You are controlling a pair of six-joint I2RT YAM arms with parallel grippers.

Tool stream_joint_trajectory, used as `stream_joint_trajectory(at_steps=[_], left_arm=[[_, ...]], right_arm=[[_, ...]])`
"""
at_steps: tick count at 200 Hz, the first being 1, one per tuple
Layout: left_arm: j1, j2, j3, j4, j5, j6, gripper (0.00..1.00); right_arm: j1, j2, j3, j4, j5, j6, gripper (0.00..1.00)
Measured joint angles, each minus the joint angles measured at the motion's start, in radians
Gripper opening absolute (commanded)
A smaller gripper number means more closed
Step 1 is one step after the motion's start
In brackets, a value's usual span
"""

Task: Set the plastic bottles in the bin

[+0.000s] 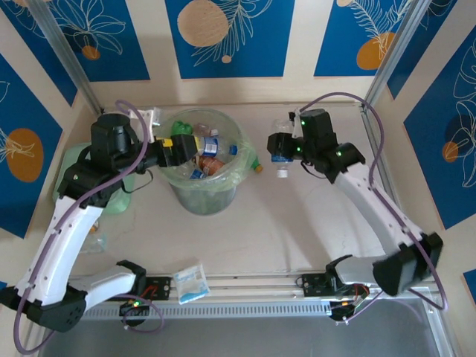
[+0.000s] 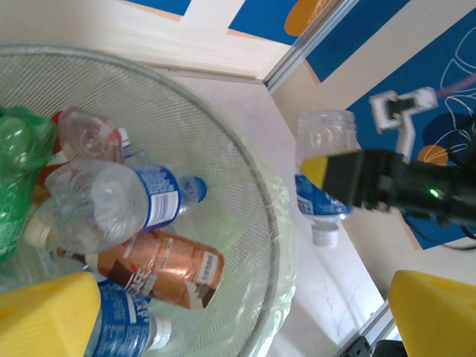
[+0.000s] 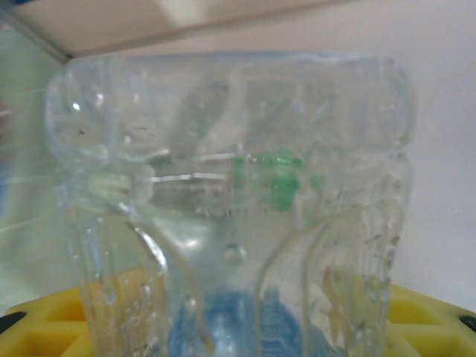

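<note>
**Bin** (image 1: 201,195): a round grey mesh bucket with a pale-green liner, standing upright on the counter (image 1: 297,230). Its mouth is facing up to take drops.

**Contents of the bin:**
- a green bottle (image 2: 18,160) is lying against the wall
- a clear blue-labelled bottle (image 2: 126,197) is lying on its side
- a brown-labelled bottle (image 2: 167,271) is lying just under it
- a red-labelled one is partly hidden behind them

**Left gripper** (image 1: 182,149): hovering over the left part of the bin's mouth. Its jaws are spread wide and are grasping nothing. Being over the mouth suits a drop that would land inside the bin.

**Right gripper** (image 1: 286,151): hanging to the right of the bin, apart from the rim. Its jaws are clenching a clear water bottle (image 1: 281,130) across its blue label. The bottle is held about level, cap toward the near side. The mid-body grip is likely keeping the thin shell from swinging.

**Task status, as a judgement:** this bottle is outside the bin and needs carrying left over the rim before it is let go.

**Sachet packet** (image 1: 190,282): lying flat on the near side of the bin, well apart. It is not a bottle.
</note>
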Motion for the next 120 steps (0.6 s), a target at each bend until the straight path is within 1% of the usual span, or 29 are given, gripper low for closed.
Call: stream_joint_trajectory(at_steps=[21, 41, 77, 120], left_arm=[[0.0, 0.024, 0.016, 0.04, 0.042, -0.019, 0.99], [0.0, 0.047, 0.044, 0.064, 0.068, -0.03, 0.99], [0.0, 0.045, 0.068, 0.074, 0.051, -0.026, 1.0], [0.0, 0.0, 0.072, 0.018, -0.078, 0.012, 1.0]], right_arm=[[0.148, -0.073, 0.003, 0.019, 0.042, -0.04, 0.57], [0.256, -0.084, 0.031, 0.054, 0.064, -0.068, 0.56], [0.341, -0.011, 0.093, 0.192, 0.113, -0.102, 0.57], [0.442, 0.187, 0.2, 0.376, 0.157, -0.163, 0.56]])
